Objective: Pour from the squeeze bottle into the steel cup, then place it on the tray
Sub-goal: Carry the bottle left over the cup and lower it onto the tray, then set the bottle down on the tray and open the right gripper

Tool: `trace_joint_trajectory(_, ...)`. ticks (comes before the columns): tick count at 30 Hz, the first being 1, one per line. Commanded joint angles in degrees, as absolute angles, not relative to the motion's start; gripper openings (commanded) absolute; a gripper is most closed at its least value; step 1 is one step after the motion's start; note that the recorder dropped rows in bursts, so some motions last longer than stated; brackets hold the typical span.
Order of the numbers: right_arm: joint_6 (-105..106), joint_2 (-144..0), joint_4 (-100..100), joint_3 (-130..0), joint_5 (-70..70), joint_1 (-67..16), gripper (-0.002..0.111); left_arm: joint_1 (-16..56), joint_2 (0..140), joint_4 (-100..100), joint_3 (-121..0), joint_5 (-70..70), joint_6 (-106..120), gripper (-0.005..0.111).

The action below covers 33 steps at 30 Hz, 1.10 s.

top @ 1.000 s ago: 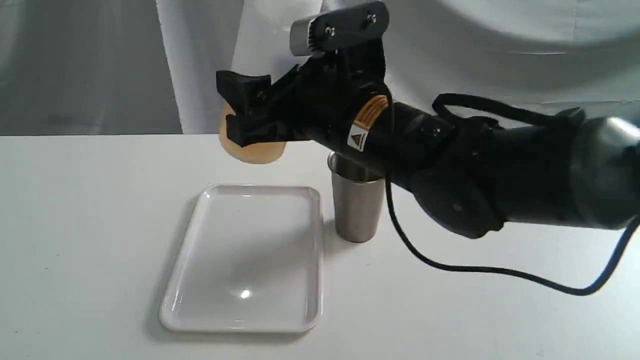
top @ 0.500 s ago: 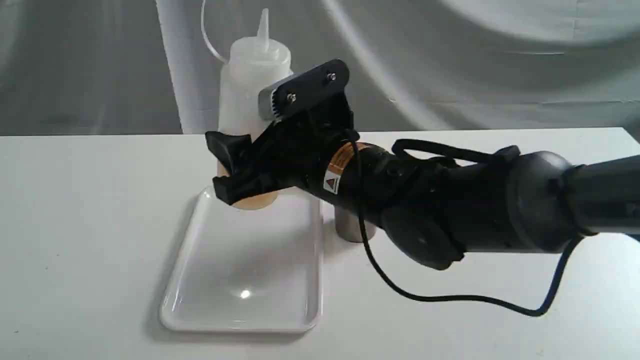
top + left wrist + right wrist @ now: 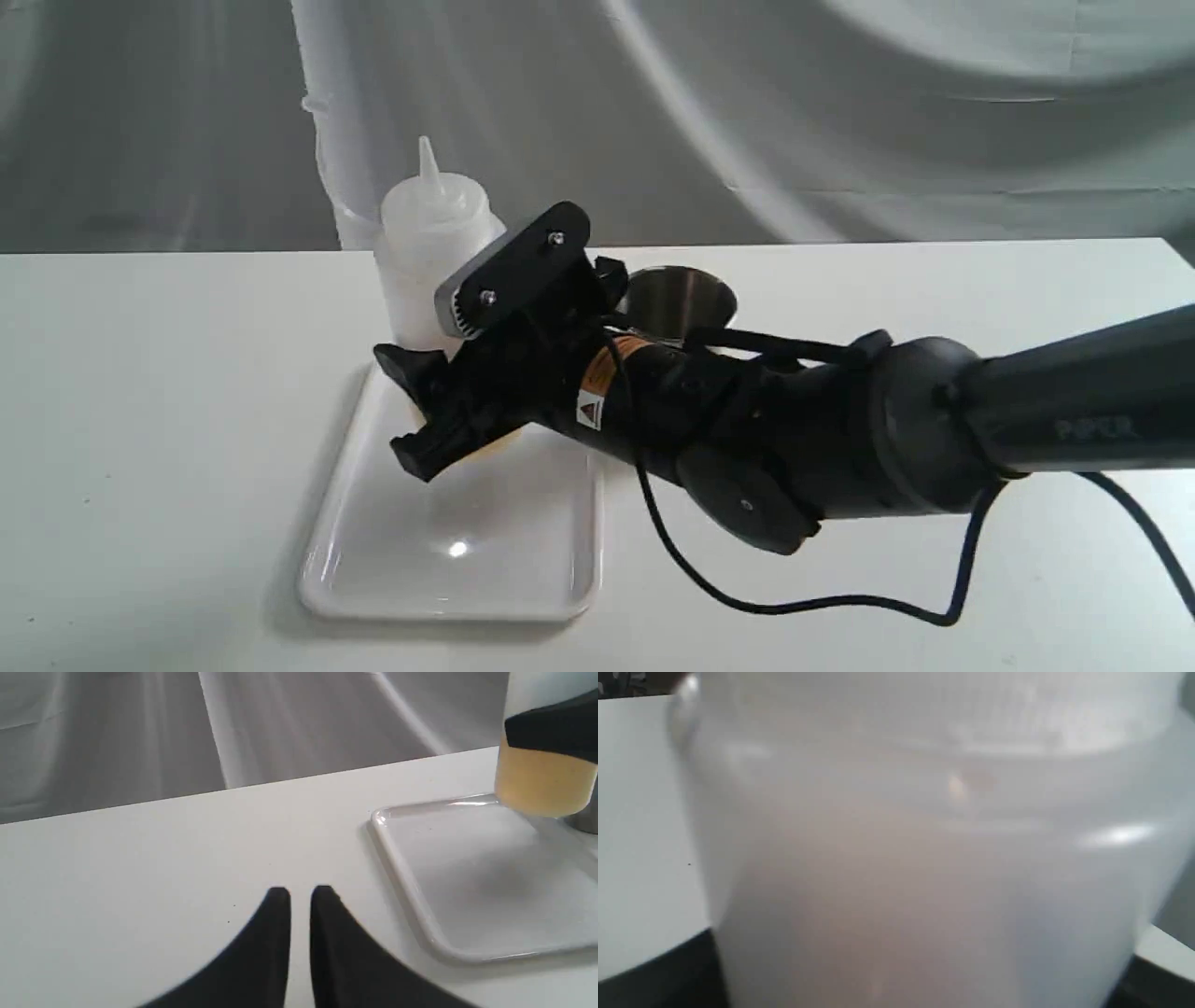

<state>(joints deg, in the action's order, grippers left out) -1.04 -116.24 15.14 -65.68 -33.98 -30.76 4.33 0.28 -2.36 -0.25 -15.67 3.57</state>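
Amber liquid sits in the bottom of the squeeze bottle [image 3: 428, 245], and the rest of the whitish plastic above it looks empty. The right gripper [image 3: 420, 415] has its black fingers [image 3: 409, 371] clamped on the lower body, one on each side. The bottle is upright with the nozzle pointing up, over the far end of the tray [image 3: 329, 551]. Can't tell if the base is actually touching the tray or hanging just above it, because the gripper blocks that bit. The left wrist view shows the amber base [image 3: 544, 786] right at the tray's far rim [image 3: 406, 877]. The right wrist view is basically just blurry bottle wall [image 3: 924, 858] filling everything. The steel cup [image 3: 677, 294] stands on the white table [image 3: 140, 420] just beside the tray's far right corner, mostly hidden behind the right arm, with only its rim and dark inside poking out. The left gripper [image 3: 301, 893] hovers well above bare table, well apart from the bottle, fingers nearly pressed together with a thin slit between them and nothing in there.
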Motion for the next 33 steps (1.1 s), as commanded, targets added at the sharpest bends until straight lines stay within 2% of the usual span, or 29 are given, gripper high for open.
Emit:
trace_joint_trajectory(1,0.0,-116.93,14.55,-66.11,-35.87,-30.91,0.003,4.66,0.0,-2.33,0.0,-15.22,3.48,0.008)
trace_joint_trajectory(11,0.0,-120.7,11.83,-66.11,-44.48,-30.91,0.003,4.66,0.0,-2.33,0.0,-15.22,3.48,0.008)
trace_joint_trajectory(33,4.43,-127.53,10.95,-66.11,-53.03,-30.91,0.003,4.66,0.0,-2.33,0.0,-15.22,3.48,0.008)
